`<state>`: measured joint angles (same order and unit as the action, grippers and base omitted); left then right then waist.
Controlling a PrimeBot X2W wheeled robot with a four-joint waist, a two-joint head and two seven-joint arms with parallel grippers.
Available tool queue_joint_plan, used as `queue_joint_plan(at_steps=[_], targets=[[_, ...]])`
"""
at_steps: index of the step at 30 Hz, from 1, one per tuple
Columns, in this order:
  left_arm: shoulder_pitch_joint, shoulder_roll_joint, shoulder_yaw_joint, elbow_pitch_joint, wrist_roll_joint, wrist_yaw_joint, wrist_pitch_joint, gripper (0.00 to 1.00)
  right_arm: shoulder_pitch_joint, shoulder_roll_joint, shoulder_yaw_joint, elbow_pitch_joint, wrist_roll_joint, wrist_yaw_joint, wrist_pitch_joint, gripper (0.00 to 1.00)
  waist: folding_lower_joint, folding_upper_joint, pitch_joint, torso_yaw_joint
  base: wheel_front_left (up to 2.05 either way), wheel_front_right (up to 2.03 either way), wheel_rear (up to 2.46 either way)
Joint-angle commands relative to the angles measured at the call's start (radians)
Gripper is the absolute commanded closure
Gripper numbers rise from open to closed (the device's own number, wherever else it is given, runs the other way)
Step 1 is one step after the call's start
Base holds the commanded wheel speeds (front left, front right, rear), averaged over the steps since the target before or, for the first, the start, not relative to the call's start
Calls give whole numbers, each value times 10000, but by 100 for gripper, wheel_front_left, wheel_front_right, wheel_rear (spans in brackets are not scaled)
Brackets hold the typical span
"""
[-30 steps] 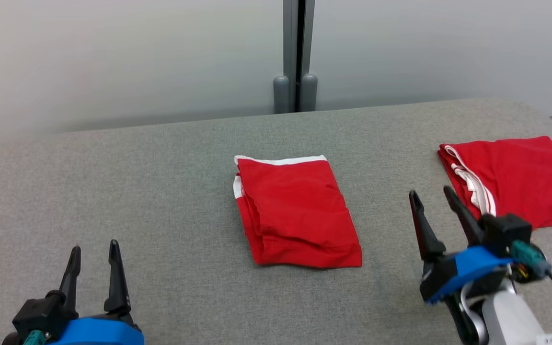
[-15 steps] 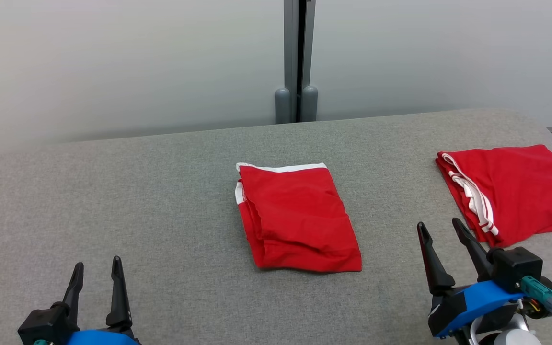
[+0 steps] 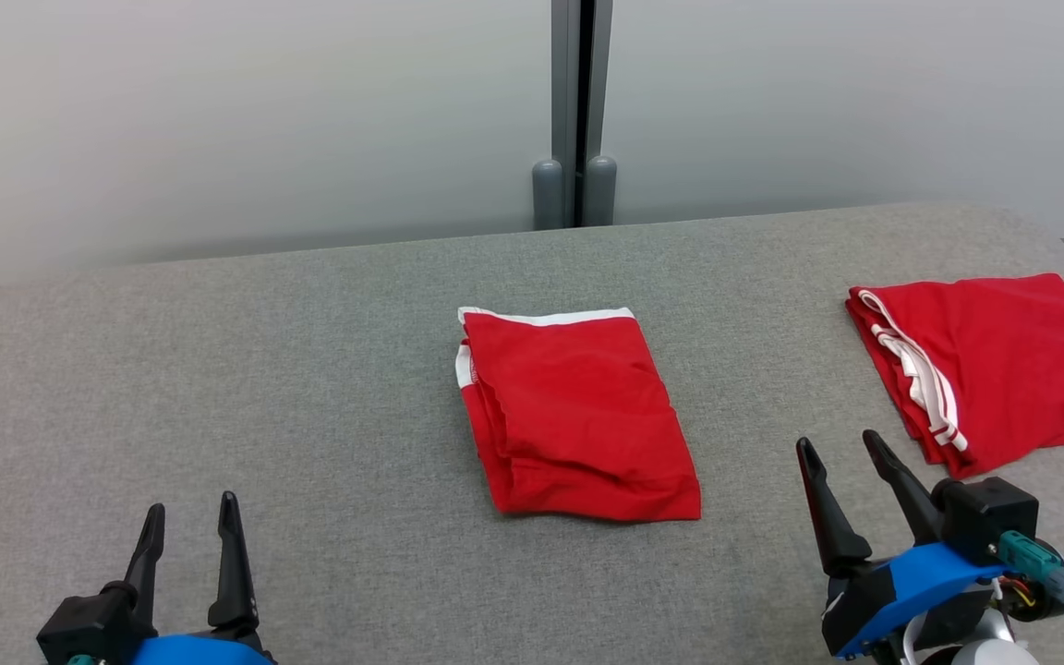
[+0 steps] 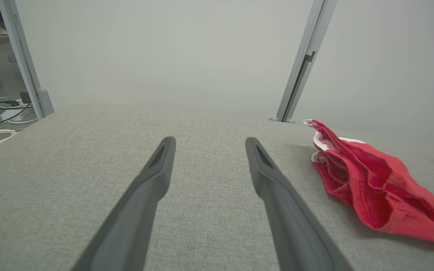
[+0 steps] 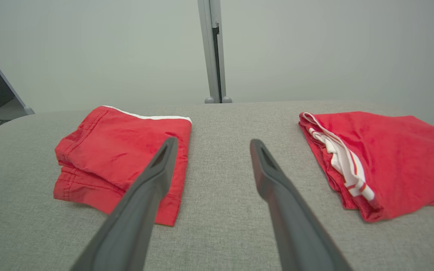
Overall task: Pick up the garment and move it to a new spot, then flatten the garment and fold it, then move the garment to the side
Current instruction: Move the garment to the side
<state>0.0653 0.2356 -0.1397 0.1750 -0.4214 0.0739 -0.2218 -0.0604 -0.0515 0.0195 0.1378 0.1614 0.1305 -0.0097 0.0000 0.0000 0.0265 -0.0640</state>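
Head view: a folded red cloth garment with a white band point(image 3: 578, 416) lies in the middle of the frame on the grey fabric-covered table point(image 3: 310, 369). It is squared up but not yet at the side, so the last move probably remains. A second red garment with striped white trim point(image 3: 994, 369) lies folded at the right edge, likely a finished piece parked out of the way. The left gripper point(image 3: 191, 503) sits at the lower left and the right gripper point(image 3: 838, 441) at the lower right. Both have their fingers spread with nothing between them and are well clear of the cloth, which looks like a ready pose.

Left wrist view: the left gripper point(image 4: 209, 140) points low and nearly level across bare table, its fingers apart. The garment point(image 4: 367, 184) is off to the right of the frame, untouched.

Right wrist view: the right gripper point(image 5: 213, 140) aims at the bare strip between the two pieces, its fingers wide and empty. The garment point(image 5: 119, 150) lies at the left, partly behind one finger in the picture, and the second red garment point(image 5: 386, 154) lies at the right.
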Motion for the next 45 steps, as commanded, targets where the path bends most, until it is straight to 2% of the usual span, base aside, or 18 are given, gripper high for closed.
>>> queue_joint_plan(at_steps=[1, 7, 12, 17, 22, 28, 39, 42, 44, 45], targets=[[-93, 29, -21, -38, -9, 15, -48, 0, 52, 15, 7, 32, 46, 6, 23, 0, 0, 0, 1, 34, 0, 0, 0], [-189, 38, -107, -105, 11, 54, -19, 0, -563, 14, 265, 99, -56, 6, 256, 0, 0, 0, 6, 174, 0, 0, 0], [-203, 8, -197, -171, 49, 79, 28, 0, -1475, 14, 547, 615, 28, 6, 975, 0, 0, 0, -14, 330, 0, 0, 0], [-337, -19, -367, -288, 94, 61, 84, 0, -3195, -1, 609, 2429, 804, 6, 2509, 0, 0, 0, 93, 699, 0, 0, 0], [-596, -40, -539, -175, 137, -116, 7, 0, -4722, 9, 17, 4915, 918, 6, 3403, 0, 0, 0, 297, 1328, 0, 0, 0], [-943, -118, -832, 100, 205, -372, -98, 0, -5860, -1, -1193, 7422, 102, 6, 3442, 0, 0, 0, 527, 2142, 0, 0, 0], [-1541, -182, -1156, 565, 316, -749, -259, 0, -6898, -138, -3430, 9895, -1523, 6, 3092, 0, 0, 0, 992, 3040, 0, 0, 0], [-1627, -181, -1132, 668, 310, -775, -283, 0, -7018, -92, -3618, 10306, -1904, 6, 3161, 0, 0, 0, 1107, 3049, 0, 0, 0], [-1638, -197, -1117, 720, 293, -785, -317, 0, -7178, -26, -3641, 10601, -1766, 6, 3240, 0, 0, 0, 1161, 2985, 0, 0, 0], [-1645, -218, -1113, 734, 289, -769, -332, 0, -7293, 2, -3589, 10712, -1634, 6, 3223, 50, 0, 0, 1185, 2941, 0, 0, 0]])
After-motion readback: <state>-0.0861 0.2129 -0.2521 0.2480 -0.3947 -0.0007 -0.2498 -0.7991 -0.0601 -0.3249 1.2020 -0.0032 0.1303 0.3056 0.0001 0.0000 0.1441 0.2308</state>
